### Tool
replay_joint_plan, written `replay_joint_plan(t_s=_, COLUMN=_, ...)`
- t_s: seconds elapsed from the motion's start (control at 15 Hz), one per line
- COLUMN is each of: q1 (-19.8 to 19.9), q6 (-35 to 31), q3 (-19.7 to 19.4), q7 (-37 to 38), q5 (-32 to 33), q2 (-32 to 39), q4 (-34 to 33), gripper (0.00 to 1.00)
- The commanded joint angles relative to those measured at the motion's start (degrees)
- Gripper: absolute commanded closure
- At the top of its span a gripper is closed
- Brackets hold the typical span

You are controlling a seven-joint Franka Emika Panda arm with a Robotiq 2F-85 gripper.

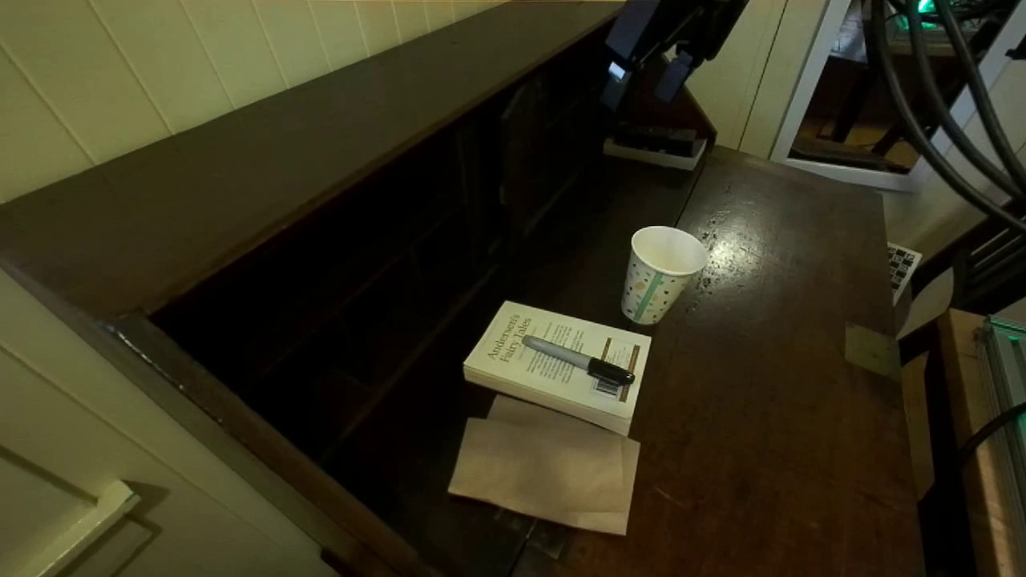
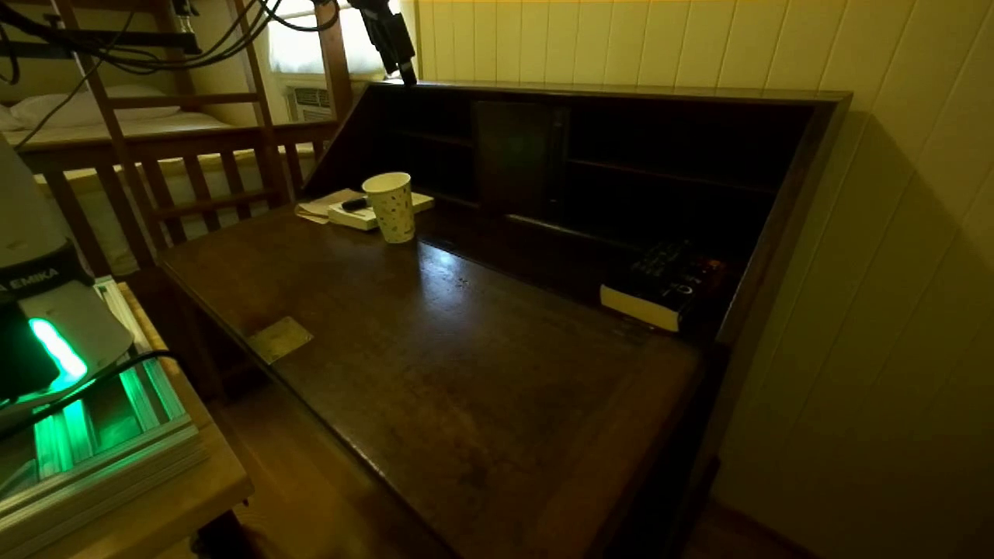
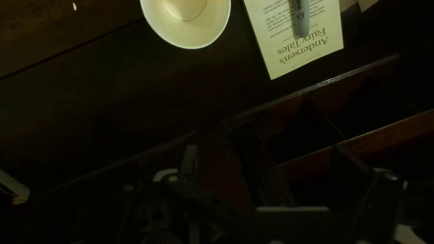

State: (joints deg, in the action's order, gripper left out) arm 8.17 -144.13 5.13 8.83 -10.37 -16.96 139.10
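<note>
Brown desk (image 2: 466, 404) w/ cup (image 2: 394, 213) stands nr cream wall (image 2: 606, 46).

Claw (image 1: 642, 94) aloft (jaws apart)

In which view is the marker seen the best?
An exterior view: there the marker lies whole and uncovered on the book. In an exterior view where the cup stands in front, only the black cap shows. The wrist view shows part of the grey barrel, cut by the top edge.
</note>
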Motion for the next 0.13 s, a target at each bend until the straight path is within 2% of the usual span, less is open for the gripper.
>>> replay_joint_plan(t_s=0.0, q1=-2.2, q6=0.3, q3=-2.1, q7=0.9, q5=1.2, q2=-0.2, q4=-0.1, gripper=0.00)
replay_joint_plan(t_s=0.07, q1=-2.2, q6=0.3, q3=-2.1, q7=0.9, q5=1.2, q2=-0.2, q4=-0.1, gripper=0.00)
